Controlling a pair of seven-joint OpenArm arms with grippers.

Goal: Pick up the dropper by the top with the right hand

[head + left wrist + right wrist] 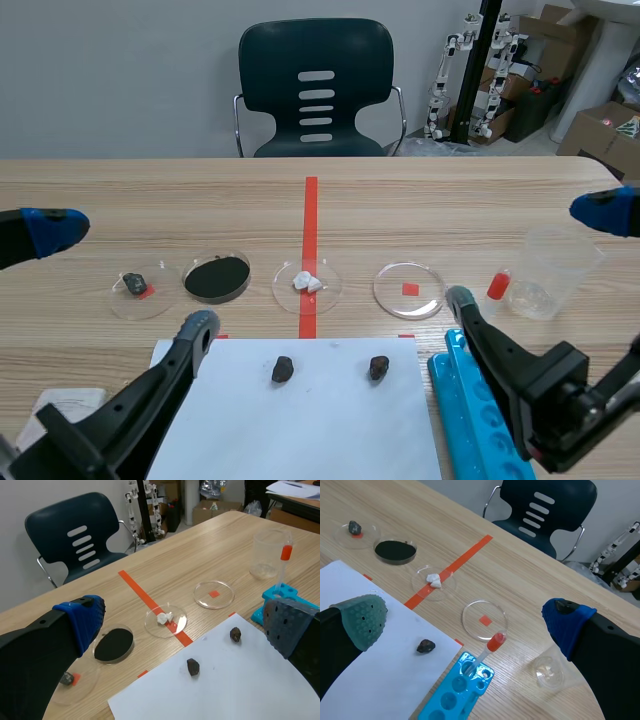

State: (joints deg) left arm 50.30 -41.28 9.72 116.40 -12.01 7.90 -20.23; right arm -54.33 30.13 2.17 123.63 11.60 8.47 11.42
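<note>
Nearby, dropper (488,651) in blue rack (451,703), beaker (548,671) beside (clear dish (472,614) beyond)

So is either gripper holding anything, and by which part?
Nothing is held: left gripper and right gripper are open, dropper stands free in its rack.

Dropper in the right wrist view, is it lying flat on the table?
No, the dropper stands tilted in a hole of the blue rack, not on the table.

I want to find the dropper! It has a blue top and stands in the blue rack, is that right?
Not quite. The dropper has a red top, not a blue one. It does stand in the blue rack, as the right wrist view shows.
</note>
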